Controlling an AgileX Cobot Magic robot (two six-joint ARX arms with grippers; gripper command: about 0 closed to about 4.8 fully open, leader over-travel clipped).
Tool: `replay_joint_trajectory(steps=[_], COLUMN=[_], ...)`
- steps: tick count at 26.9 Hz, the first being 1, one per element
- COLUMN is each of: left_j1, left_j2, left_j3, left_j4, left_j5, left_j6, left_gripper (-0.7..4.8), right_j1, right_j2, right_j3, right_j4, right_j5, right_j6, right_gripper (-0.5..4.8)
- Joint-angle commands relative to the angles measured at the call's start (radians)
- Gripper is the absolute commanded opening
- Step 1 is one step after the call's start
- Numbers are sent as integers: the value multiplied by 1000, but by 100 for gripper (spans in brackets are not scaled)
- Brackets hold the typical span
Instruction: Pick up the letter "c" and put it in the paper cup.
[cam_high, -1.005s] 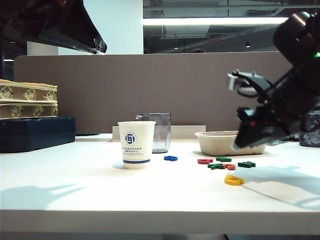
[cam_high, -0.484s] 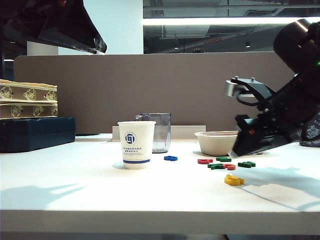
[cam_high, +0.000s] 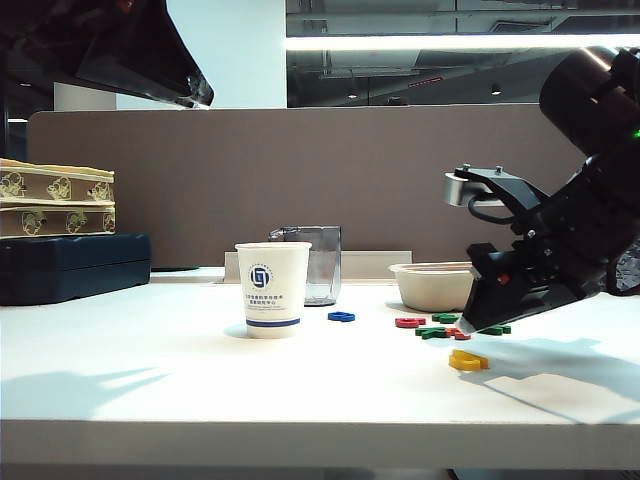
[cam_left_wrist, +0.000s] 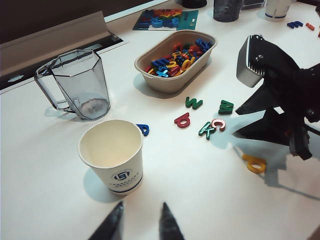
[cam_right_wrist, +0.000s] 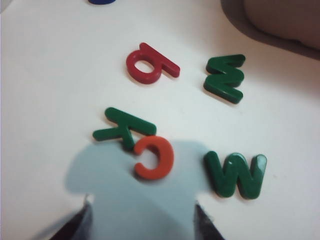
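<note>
The letter "c" (cam_right_wrist: 155, 156) is small, flat and orange-red. It lies on the white table touching a green k (cam_right_wrist: 122, 128). My right gripper (cam_right_wrist: 141, 207) hovers just short of the c, half open with nothing between its fingers; its shadow covers the c. In the exterior view the right gripper (cam_high: 472, 322) tilts down at the letter cluster, where the c (cam_high: 460, 335) barely shows. The paper cup (cam_left_wrist: 112, 155), white with a blue logo, stands upright and empty well to the left (cam_high: 273, 288). My left gripper (cam_left_wrist: 141, 205) hangs mostly shut above the table just in front of the cup.
A grey translucent jug (cam_left_wrist: 80, 85) stands behind the cup. A tan bowl (cam_left_wrist: 165, 82) holds several letters. Around the c lie a dark red letter (cam_right_wrist: 147, 64), two green w's (cam_right_wrist: 235, 174) and a yellow letter (cam_left_wrist: 255, 163). A blue letter (cam_left_wrist: 143, 130) lies beside the cup.
My right gripper has moved left and down toward the letter cluster. The left arm, the cup and the letters have stayed put.
</note>
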Motion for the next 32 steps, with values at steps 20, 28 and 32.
replay_joint_trajectory(steps=[20, 28, 32], left_j1=[-1, -1, -1], left_j2=[-2, -2, -2], left_j3=[6, 6, 6], left_j4=[5, 5, 5], left_j5=[-3, -3, -3], left_j6=[1, 1, 1], left_gripper=[88, 88, 88], right_j1=[1, 1, 1], right_j2=[34, 88, 107], right_j3=[3, 6, 7], right_j4=[0, 21, 40], right_j5=[-7, -22, -23], right_j6=[10, 10, 10], right_gripper=[252, 252, 229])
